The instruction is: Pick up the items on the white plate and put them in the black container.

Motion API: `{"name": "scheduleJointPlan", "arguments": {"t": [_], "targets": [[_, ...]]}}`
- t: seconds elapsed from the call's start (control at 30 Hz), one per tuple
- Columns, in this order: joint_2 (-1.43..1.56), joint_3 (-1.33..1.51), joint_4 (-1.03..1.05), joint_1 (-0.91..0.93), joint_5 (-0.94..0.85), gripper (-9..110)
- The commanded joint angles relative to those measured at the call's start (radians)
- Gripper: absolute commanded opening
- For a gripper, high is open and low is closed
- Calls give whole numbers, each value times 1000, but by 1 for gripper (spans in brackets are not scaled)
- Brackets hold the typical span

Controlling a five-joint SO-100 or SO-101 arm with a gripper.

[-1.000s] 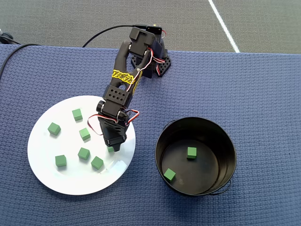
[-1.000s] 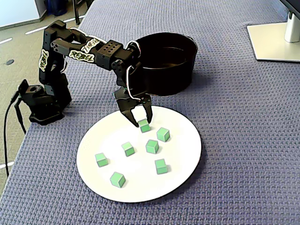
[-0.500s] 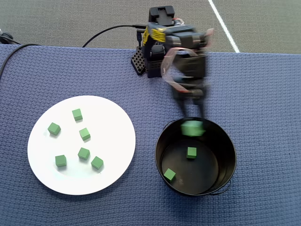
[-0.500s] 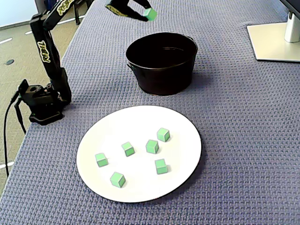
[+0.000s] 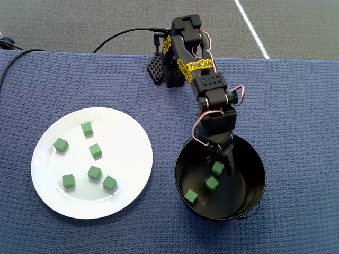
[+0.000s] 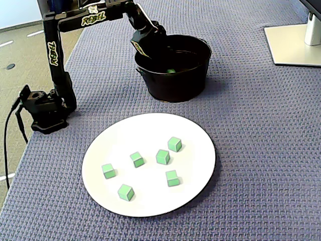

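Several small green cubes (image 5: 94, 172) (image 6: 162, 156) lie scattered on the white plate (image 5: 127, 143) (image 6: 150, 133), at the left in the overhead view. The black container (image 5: 259, 185) (image 6: 175, 88) stands to the plate's right in that view. My gripper (image 5: 221, 165) (image 6: 165, 50) reaches down inside the container, open, with nothing held. Three green cubes rest on the container's bottom: one (image 5: 217, 168) seen between the fingers, a blurred one (image 5: 212, 183) just below, and one (image 5: 191, 196) at the lower left. The fixed view shows only one cube (image 6: 171, 71) inside.
The arm's base (image 5: 164, 71) (image 6: 45, 108) sits at the cloth's far edge in the overhead view, with a black cable (image 5: 122, 37) running off. A grey monitor foot (image 6: 293, 42) stands at the top right of the fixed view. Blue cloth covers the table.
The gripper lifted a cube off the plate, swung over to the container, dropped down into it and opened. The plate has one cube fewer and the container one more.
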Motion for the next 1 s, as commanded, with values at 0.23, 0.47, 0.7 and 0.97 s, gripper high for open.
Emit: {"name": "scheduleJointPlan", "arguments": {"t": [0.23, 0.47, 0.7, 0.97], "targets": [[425, -218, 357, 723, 55, 25], [457, 293, 230, 1350, 219, 25], [291, 598, 40, 1477, 641, 30], [37, 236, 272, 1312, 831, 28]]}}
